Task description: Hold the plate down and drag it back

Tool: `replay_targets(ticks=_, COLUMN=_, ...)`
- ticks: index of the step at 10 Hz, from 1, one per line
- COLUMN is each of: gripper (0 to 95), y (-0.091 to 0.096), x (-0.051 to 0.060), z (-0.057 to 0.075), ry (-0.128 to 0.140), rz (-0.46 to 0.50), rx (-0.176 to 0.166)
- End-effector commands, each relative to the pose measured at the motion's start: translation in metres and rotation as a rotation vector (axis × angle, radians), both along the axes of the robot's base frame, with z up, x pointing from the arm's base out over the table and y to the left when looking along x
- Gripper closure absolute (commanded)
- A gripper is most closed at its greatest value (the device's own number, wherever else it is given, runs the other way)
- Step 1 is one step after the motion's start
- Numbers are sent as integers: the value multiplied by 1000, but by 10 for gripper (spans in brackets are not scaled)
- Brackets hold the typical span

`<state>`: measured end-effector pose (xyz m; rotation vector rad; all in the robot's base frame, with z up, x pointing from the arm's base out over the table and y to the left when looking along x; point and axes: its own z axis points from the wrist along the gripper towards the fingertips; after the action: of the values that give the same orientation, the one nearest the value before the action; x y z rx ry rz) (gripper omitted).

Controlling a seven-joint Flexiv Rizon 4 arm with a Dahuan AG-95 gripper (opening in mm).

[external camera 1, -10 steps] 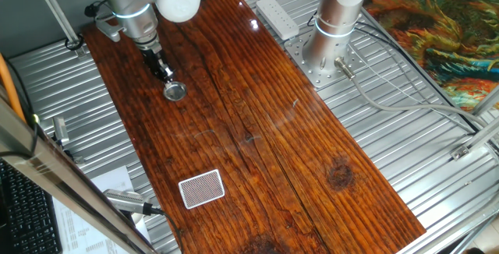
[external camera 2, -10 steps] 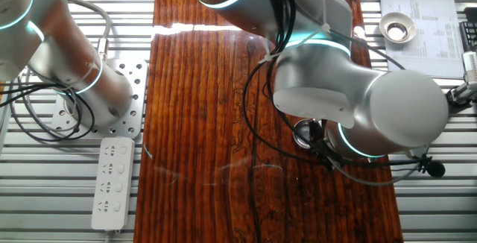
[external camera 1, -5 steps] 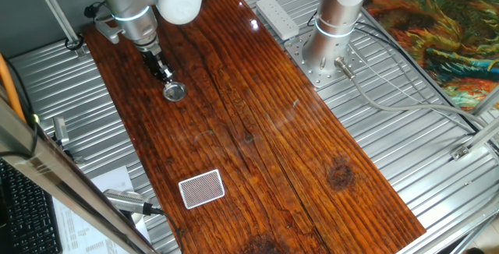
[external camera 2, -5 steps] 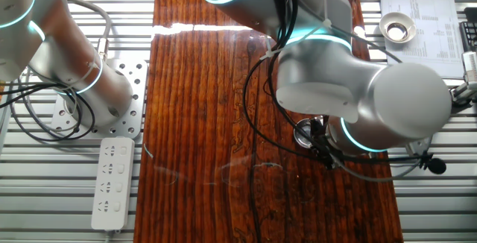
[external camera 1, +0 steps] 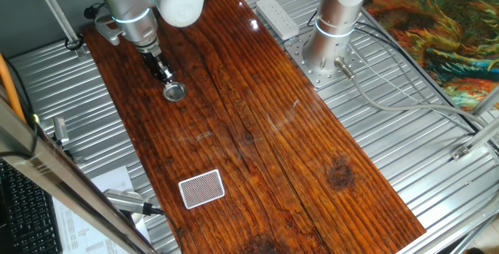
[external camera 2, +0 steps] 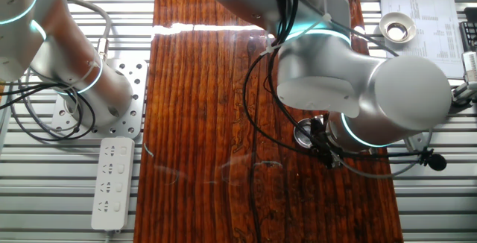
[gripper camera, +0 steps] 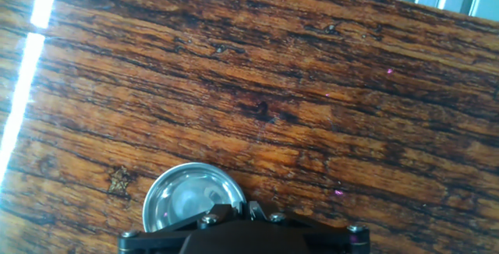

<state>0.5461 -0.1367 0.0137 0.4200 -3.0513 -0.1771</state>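
The plate (external camera 1: 175,92) is a small round shiny silver dish on the dark wooden tabletop, near its far left edge. It also shows in the other fixed view (external camera 2: 303,133), partly under the arm, and at the bottom of the hand view (gripper camera: 189,196). My gripper (external camera 1: 165,75) points down at the plate's far rim, and its narrow fingers stand close together, shut. In the hand view the gripper (gripper camera: 251,209) sits at the plate's right rim. Whether the tips press on the rim cannot be told.
A card with a red-and-white lattice (external camera 1: 202,188) lies near the front left of the table. A white power strip (external camera 1: 277,16) and a second arm's base (external camera 1: 330,42) stand beside the table on the grooved metal bench. A metal cup (external camera 2: 397,27) sits on papers.
The arm's large upper joint has shifted slightly. The plate and the gripper tips stay in nearly the same place.
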Motion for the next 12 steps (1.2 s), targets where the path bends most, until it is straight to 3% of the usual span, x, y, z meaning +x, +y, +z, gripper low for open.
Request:
replay_targets(ticks=1, gripper=950, y=-2, x=1, z=0, ry=-1, rz=0, rx=-4)
replay_targets(ticks=10, gripper=950, y=-19, x=-1, z=0, ry=-8, rz=28, rx=0)
replay_targets(ticks=12, gripper=950, y=-24, x=-1, z=0, ry=-10, rz=45, rx=-14)
